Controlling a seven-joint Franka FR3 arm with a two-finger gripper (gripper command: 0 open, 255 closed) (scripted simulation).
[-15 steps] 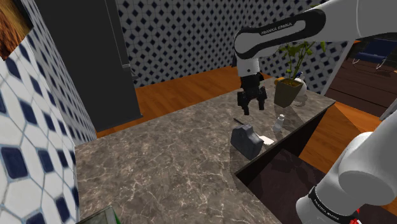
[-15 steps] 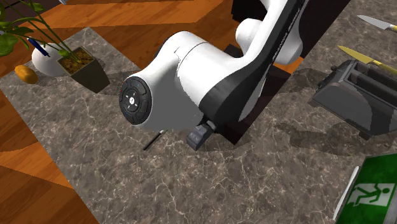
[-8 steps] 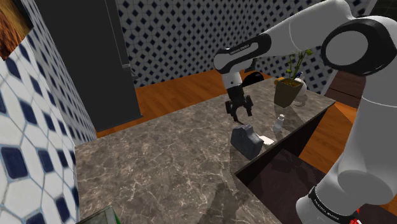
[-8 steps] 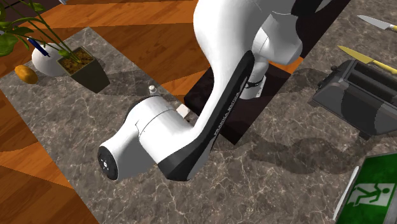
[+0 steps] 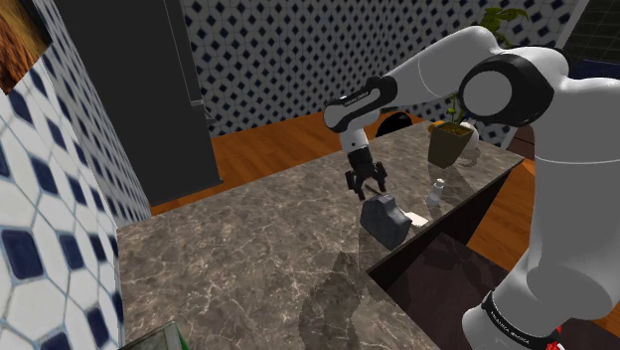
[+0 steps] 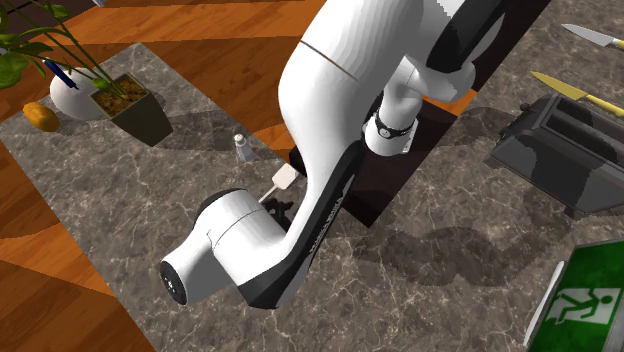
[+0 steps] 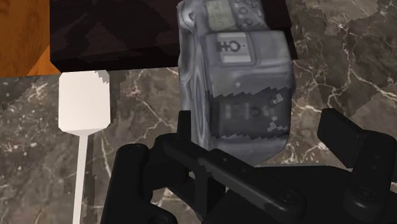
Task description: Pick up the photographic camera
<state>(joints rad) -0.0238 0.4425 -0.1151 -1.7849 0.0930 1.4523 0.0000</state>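
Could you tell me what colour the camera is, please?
Dark grey camera, best in the wrist view.

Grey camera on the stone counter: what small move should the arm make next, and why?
Probably lower straight down a little. The black two-finger gripper hangs just above the dark grey boxy camera on the brown marbled counter; the wrist view shows its open fingers either side of the camera, not touching, so they should sink lower before closing.

- I see my gripper [image 5: 366, 187] poised just above the grey camera [image 5: 386, 220].
- The camera sits on the marble counter [image 5: 248, 259], near a small bottle [image 5: 436, 193].
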